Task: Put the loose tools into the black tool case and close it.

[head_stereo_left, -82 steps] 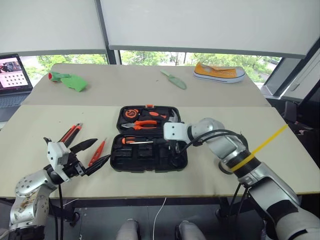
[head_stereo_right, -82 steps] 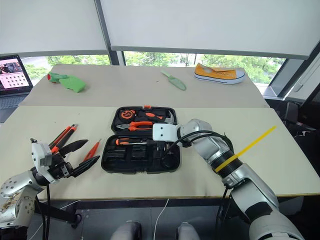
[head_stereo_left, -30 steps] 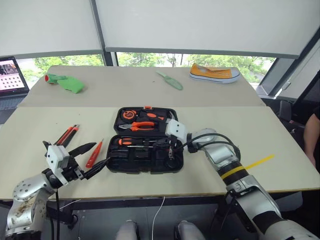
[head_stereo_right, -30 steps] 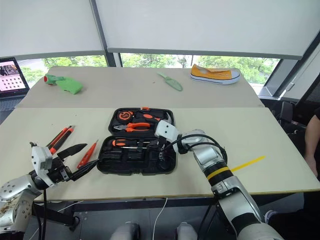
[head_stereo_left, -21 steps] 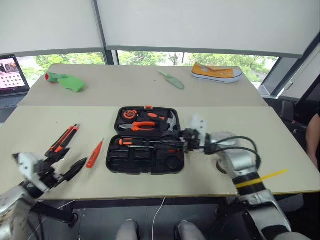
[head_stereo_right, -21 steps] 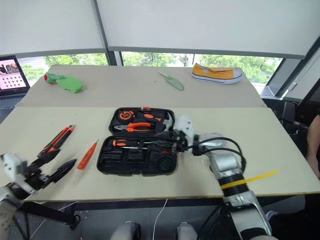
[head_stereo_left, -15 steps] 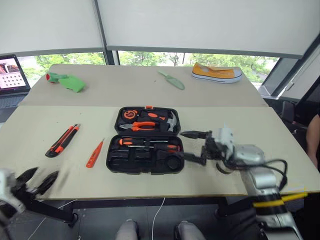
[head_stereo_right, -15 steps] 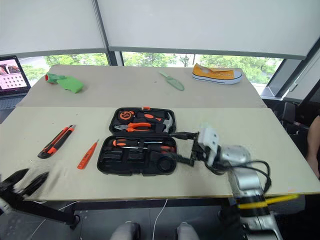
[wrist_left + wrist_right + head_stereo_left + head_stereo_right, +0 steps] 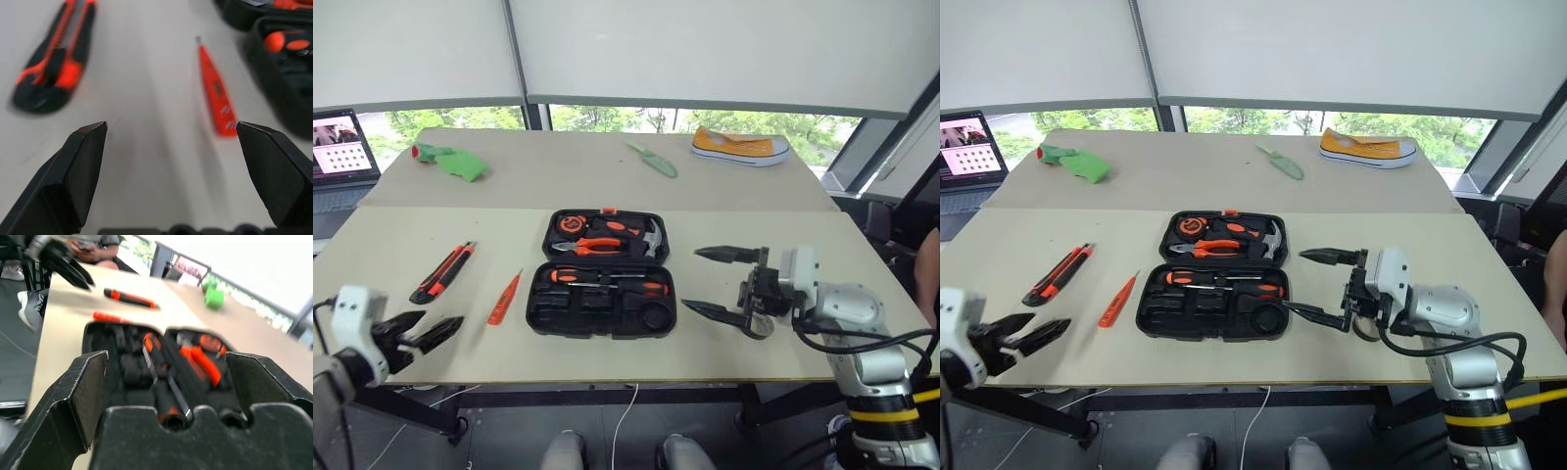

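**Desk:** Black tool case [image 9: 601,274], a flat rectangular plastic hinged box with rounded corners, lies open near the front edge of the long beige table [image 9: 862,245]. What is inside it?

**Photographer:** Orange-handled pliers and a tape measure sit in the half away from the robot; two orange-and-black-handled screwdrivers [image 9: 607,280] lie in the moulded slots of the nearer half.

**Desk:** And outside the case?

**Photographer:** Two tools lie to the case's left. The orange-and-black utility knife [image 9: 443,271] is well apart from it; the slim all-orange tester screwdriver [image 9: 504,298] lies just beside it, between knife and case.

**Desk:** The grippers?

**Photographer:** The right gripper [image 9: 722,284] hangs just right of the case, its two black fingers spread wide, holding nothing and pointing toward the case. The left gripper [image 9: 419,328] is at the table's front edge, left of the case and nearer the robot than the knife, jaws likewise apart and empty.

**Desk:** How should the next pick-up go?

**Photographer:** My reading: the left gripper takes the tester first, being the nearer to the case. It should straddle the shaft crosswise at mid-length, closing low against the tabletop, since so thin a tool may roll or skid. Then it should line the tester up with its slot before letting go.
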Motion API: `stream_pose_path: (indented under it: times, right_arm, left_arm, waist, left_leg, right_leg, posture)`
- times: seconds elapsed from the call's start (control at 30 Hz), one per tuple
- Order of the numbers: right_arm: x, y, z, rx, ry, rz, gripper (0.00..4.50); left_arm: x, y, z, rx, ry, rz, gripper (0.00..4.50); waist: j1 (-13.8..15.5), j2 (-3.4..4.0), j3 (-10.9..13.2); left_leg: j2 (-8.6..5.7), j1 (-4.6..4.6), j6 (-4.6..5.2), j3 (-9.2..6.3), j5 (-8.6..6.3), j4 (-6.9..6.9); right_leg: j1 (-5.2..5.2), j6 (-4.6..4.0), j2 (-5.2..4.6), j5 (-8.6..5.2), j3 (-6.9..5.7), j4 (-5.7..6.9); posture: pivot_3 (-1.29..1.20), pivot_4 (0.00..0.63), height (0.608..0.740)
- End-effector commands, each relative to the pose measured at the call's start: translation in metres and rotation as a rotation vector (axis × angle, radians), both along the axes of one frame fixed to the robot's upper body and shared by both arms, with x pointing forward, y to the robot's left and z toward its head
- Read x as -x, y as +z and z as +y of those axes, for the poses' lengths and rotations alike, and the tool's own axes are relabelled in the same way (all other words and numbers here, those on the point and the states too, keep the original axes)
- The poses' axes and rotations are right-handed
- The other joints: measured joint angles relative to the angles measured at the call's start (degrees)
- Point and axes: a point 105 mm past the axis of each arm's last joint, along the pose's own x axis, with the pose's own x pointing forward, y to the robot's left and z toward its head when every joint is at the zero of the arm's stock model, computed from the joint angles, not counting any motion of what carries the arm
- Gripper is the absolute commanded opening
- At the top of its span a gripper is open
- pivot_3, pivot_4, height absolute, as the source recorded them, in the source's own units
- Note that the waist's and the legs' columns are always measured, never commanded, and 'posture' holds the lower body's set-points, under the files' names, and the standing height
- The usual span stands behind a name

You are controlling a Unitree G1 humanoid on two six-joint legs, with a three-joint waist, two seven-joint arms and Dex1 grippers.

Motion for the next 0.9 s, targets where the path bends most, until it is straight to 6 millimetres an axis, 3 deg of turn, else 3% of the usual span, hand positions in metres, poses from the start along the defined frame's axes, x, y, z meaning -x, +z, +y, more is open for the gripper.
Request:
stream_pose_path:
  times: [0.03,0.13,0.23,0.37,0.47,0.53,0.67,0.77,0.83,0.9]
  right_arm:
    - [0.002,0.013,0.004,-0.004,0.03,-0.04,4.45]
    - [-0.001,0.011,0.01,0.001,0.051,-0.042,4.45]
    - [-0.001,0.011,0.015,0.0,0.063,-0.05,4.5]
    - [-0.001,0.012,0.015,-0.005,0.062,-0.05,4.5]
    - [0.001,0.012,0.014,-0.008,0.057,-0.049,4.5]
    - [0.002,0.012,0.013,-0.007,0.052,-0.048,4.5]
    - [0.004,0.012,0.008,0.002,0.036,-0.048,4.5]
    - [0.005,0.012,-0.005,0.022,-0.004,-0.035,4.5]
    - [0.006,0.012,-0.011,0.033,-0.02,-0.024,4.5]
    - [0.006,0.009,-0.02,0.064,-0.042,0.002,4.5]
  left_arm:
    - [-0.017,0.003,-0.012,-0.011,0.072,0.033,4.5]
    - [-0.026,-0.018,-0.039,-0.055,0.038,0.112,4.5]
    - [-0.039,-0.025,-0.048,-0.005,0.093,0.092,3.82]
    - [-0.036,-0.038,-0.062,0.0,0.046,0.144,2.32]
    - [-0.034,-0.043,-0.051,-0.016,0.071,0.142,1.33]
    - [-0.039,-0.03,-0.041,-0.017,0.075,0.046,0.56]
    - [-0.045,0.003,-0.037,-0.021,-0.058,-0.143,0.45]
    - [-0.039,0.022,-0.063,-0.129,-0.441,-0.245,0.45]
    - [-0.038,0.027,-0.073,-0.17,-0.58,-0.272,0.45]
    - [-0.041,0.029,-0.101,-0.231,-0.836,-0.248,0.45]
  waist:
    - [0.0,-0.02,0.0]
    - [-0.2,-0.02,0.0]
    - [-0.1,-0.03,0.0]
    - [0.1,-0.02,0.0]
    - [0.3,-0.01,0.0]
    - [0.3,0.0,0.0]
    - [0.4,-0.03,0.0]
    - [0.7,-0.07,0.0]
    - [0.9,-0.02,0.0]
    - [1.3,-0.01,0.0]
  left_leg:
    - [0.01,-0.04,0.05,-0.01,0.03,-0.01]
    - [0.02,-0.13,-0.04,-0.01,-0.03,-0.05]
    - [0.01,-0.15,-0.09,-0.01,-0.07,-0.06]
    - [0.05,-0.13,-0.09,-0.06,-0.06,0.0]
    - [0.04,-0.09,-0.1,-0.07,-0.06,0.07]
    - [0.04,-0.08,-0.1,-0.06,-0.06,0.08]
    - [0.08,-0.07,-0.1,-0.06,-0.06,0.05]
    - [0.1,-0.13,-0.12,-0.06,-0.05,0.05]
    - [0.08,-0.16,-0.15,-0.03,-0.05,0.05]
    - [0.07,-0.16,-0.19,0.03,-0.07,0.03]
  right_leg:
    - [-0.02,-0.02,0.08,0.0,0.08,-0.01]
    - [-0.1,-0.01,0.16,-0.01,0.2,-0.01]
    - [-0.13,0.0,0.2,-0.02,0.3,-0.01]
    - [-0.09,-0.05,0.29,0.01,0.29,0.03]
    - [-0.04,-0.05,0.29,0.01,0.3,0.01]
    - [-0.04,-0.05,0.29,0.01,0.33,0.01]
    - [-0.09,-0.12,0.32,0.03,0.32,0.02]
    - [-0.15,-0.15,0.35,0.03,0.31,0.0]
    - [-0.16,-0.18,0.29,0.01,0.3,-0.06]
    - [-0.13,-0.32,0.23,-0.08,0.3,-0.12]
  posture:
    - [0.0,0.15,0.74]
    - [0.0,0.15,0.74]
    - [0.0,0.15,0.74]
    - [0.0,0.15,0.74]
    - [0.0,0.15,0.74]
    - [0.0,0.15,0.74]
    - [0.0,0.15,0.74]
    - [0.0,0.15,0.74]
    - [0.0,0.15,0.74]
    - [0.0,0.15,0.74]
